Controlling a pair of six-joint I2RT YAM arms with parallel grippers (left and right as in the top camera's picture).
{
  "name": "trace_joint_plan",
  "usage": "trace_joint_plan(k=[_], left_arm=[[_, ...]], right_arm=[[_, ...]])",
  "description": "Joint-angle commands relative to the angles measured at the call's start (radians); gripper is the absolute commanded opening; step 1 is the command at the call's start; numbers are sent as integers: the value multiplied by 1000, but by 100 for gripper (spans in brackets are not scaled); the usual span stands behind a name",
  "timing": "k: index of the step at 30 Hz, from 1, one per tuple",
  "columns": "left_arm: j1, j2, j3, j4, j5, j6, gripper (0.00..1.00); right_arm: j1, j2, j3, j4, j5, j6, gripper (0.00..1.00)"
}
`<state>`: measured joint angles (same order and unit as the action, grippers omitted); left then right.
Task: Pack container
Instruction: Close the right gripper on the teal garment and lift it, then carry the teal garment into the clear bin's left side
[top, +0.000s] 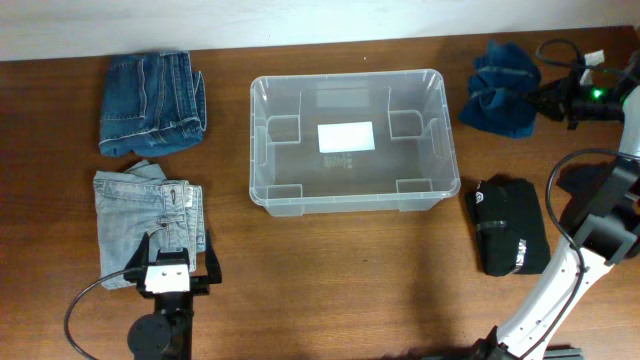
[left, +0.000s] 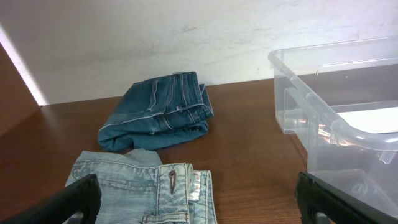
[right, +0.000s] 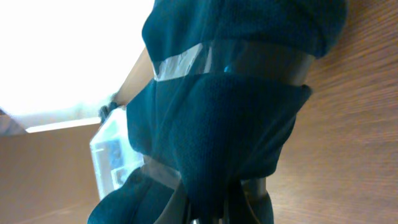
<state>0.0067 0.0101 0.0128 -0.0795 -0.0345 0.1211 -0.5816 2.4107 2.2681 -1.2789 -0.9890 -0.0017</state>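
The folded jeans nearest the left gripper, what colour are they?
The jeans are light, faded blue; clearest in the overhead view.

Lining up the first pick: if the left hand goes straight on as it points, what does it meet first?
Likely the white wall, as the open left hand points almost level over the light-blue jeans; the dark jeans sit beyond. Its height over them is unclear.

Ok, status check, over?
Left hand open over light jeans. Right hand buried in blue garment, grip unclear. Container empty, unobstructed.
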Motion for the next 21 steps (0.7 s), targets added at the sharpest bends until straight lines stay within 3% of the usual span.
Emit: trace_joint_plan(k=[1, 11, 21], left_arm=[[-4, -5, -4, -1, -7, 16, 99], [-4, -5, -4, -1, -7, 16, 99], [-4, -5, -4, -1, -7, 16, 99]], right_arm=[[32, -170, 77, -63, -118, -79, 4], [246, -424, 79, -185, -71, -155, 4], [637, -439, 55, -206, 141, -86, 4]])
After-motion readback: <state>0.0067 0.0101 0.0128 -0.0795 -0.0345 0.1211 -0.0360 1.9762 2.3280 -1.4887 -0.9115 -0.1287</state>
